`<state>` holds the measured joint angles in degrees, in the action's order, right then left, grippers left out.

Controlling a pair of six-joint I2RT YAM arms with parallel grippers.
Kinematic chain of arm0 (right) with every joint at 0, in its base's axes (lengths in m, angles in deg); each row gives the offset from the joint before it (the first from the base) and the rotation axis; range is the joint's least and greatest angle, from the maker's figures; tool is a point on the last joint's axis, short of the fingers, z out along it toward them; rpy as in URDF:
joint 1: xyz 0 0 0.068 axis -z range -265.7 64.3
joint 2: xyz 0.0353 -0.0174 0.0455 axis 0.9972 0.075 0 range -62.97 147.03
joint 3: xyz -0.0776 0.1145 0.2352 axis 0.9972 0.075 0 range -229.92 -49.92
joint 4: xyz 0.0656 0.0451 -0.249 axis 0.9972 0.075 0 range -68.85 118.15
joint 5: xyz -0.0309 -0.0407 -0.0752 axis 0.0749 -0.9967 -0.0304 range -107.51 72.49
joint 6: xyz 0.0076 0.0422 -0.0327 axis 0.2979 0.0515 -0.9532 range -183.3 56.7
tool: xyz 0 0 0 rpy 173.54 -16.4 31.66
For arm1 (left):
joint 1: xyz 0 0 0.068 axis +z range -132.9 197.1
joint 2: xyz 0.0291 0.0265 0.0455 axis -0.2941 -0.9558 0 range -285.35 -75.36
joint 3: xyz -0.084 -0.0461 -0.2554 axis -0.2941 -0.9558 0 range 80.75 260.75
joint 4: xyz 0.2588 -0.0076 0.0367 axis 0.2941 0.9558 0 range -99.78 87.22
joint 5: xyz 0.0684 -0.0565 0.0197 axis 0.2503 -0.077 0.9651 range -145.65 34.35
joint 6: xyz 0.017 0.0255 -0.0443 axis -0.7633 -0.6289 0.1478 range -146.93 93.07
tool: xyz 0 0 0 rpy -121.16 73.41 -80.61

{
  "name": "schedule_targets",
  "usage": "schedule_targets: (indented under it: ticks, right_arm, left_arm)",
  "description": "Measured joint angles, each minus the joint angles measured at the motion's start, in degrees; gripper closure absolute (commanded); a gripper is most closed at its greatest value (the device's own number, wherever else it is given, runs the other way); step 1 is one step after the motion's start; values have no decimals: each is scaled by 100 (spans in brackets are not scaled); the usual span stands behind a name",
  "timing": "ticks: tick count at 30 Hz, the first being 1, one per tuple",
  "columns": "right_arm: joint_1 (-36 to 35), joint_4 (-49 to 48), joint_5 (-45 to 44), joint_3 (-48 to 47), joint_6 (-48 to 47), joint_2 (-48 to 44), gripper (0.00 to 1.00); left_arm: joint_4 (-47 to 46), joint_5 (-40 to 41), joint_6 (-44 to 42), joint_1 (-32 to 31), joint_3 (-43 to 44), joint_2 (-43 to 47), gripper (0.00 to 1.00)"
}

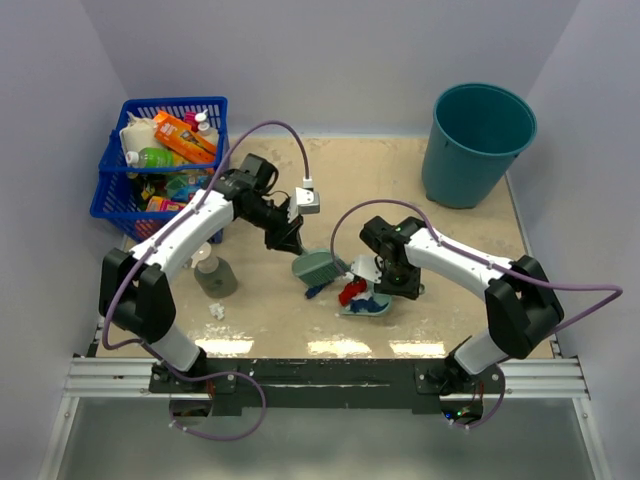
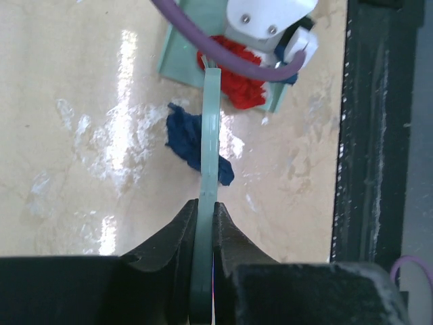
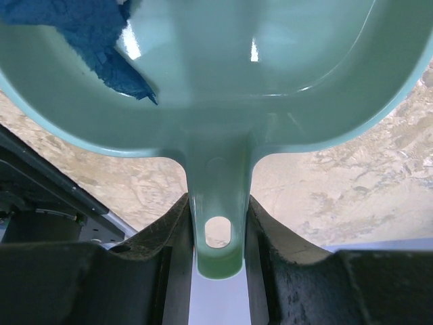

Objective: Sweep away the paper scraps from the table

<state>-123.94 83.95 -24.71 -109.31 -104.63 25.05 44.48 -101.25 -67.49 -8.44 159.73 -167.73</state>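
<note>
My left gripper (image 1: 291, 240) (image 2: 205, 207) is shut on the handle of the teal hand brush (image 1: 317, 266) (image 2: 211, 135), whose head is above the table (image 1: 380, 180). A dark navy paper scrap (image 1: 315, 291) (image 2: 185, 139) lies by the brush, just left of the teal dustpan (image 1: 366, 306) (image 2: 181, 59). My right gripper (image 1: 386, 277) (image 3: 216, 203) is shut on the dustpan's handle (image 3: 218, 227). In the pan lie a red scrap (image 1: 351, 292) (image 2: 238, 84) and a blue scrap (image 1: 373, 301) (image 3: 84, 32). A white scrap (image 1: 217, 311) lies alone at the front left.
A grey bottle (image 1: 216, 277) stands near the left arm. A blue basket (image 1: 112, 160) full of bottles and packets sits at the back left. A teal bucket (image 1: 478, 142) stands at the back right. The black rail (image 2: 369, 135) runs along the front edge.
</note>
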Motion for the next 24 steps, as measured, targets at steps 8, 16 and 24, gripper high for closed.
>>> schedule_targets:
  ticks: [8,16,24]
  right_arm:
    - [0,-94,-236,2,37,2,100]
    - [0,-87,-280,2,83,2,100]
    - [-20,-68,-264,2,144,15,100]
  left_arm:
    - [-160,-120,918,341,-2,24,100]
    - [-192,1049,2208,376,20,92,100]
    - [-210,1436,2946,374,-249,-109,100]
